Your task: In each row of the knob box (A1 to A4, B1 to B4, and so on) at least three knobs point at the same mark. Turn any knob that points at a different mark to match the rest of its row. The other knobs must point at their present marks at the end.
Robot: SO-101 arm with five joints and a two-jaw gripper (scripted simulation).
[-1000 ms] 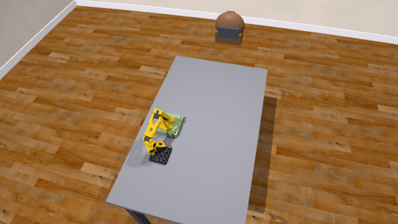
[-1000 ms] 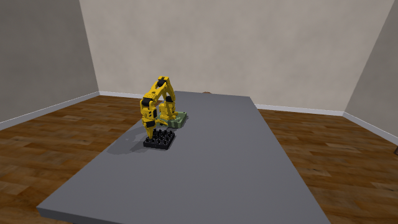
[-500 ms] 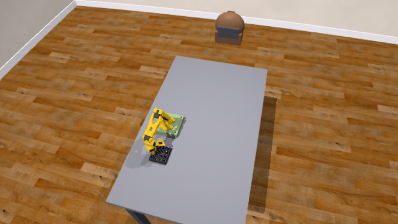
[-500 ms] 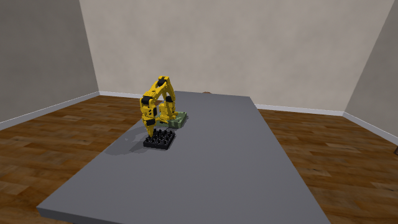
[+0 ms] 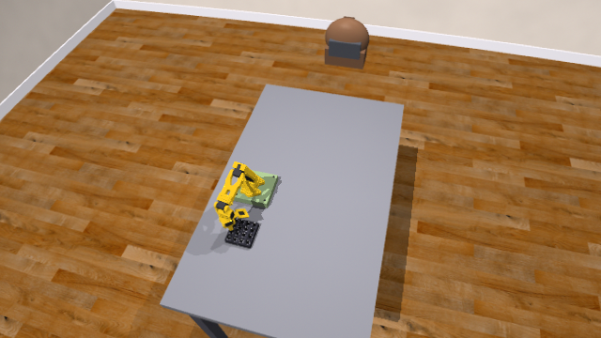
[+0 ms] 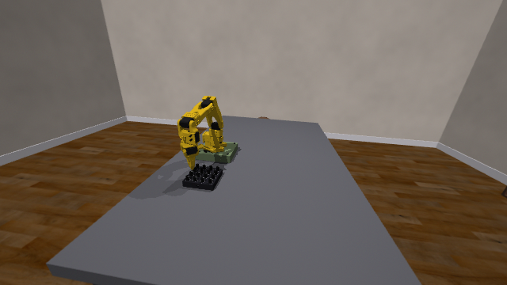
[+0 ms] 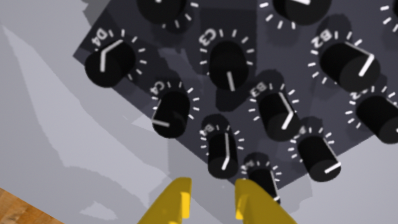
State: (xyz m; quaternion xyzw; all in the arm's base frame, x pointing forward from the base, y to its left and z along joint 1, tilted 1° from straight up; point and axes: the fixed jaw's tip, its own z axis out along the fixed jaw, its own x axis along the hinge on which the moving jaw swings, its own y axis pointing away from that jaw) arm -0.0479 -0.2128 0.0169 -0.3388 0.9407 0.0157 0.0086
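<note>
- My yellow arm [image 6: 202,119] stands on its green base plate [image 6: 231,155] near the left edge of the grey surface [image 6: 277,198].
- The black knob box [image 6: 203,177] lies flat on the surface just in front of the base plate, and the arm bends down over the box's far-left corner.
- The hand [image 7: 210,202] hangs above that edge of the box: from the wrist camera I see its two yellow fingertips at the bottom of the frame with grey surface showing in the slim gap between them. It is nearly closed and holds nothing.
- The B4 knob [image 7: 222,155] sits just ahead of the fingertips, apart from them, its white pointer bent toward the upper side of its dial.
- The knob beside it at the box's edge [image 7: 262,180] is partly hidden behind the right fingertip; I cannot read its label.
- The C4 knob [image 7: 171,114] points toward the lower left, and the D4 knob [image 7: 109,62] shows an angled white line across its cap.
- The C3 knob [image 7: 228,65] points down toward the hand; the B3 knob [image 7: 277,111] and the B2 knob [image 7: 350,62] both point toward the upper right.
- From the top camera the box [image 5: 242,233] is too small for me to read any marks.
</note>
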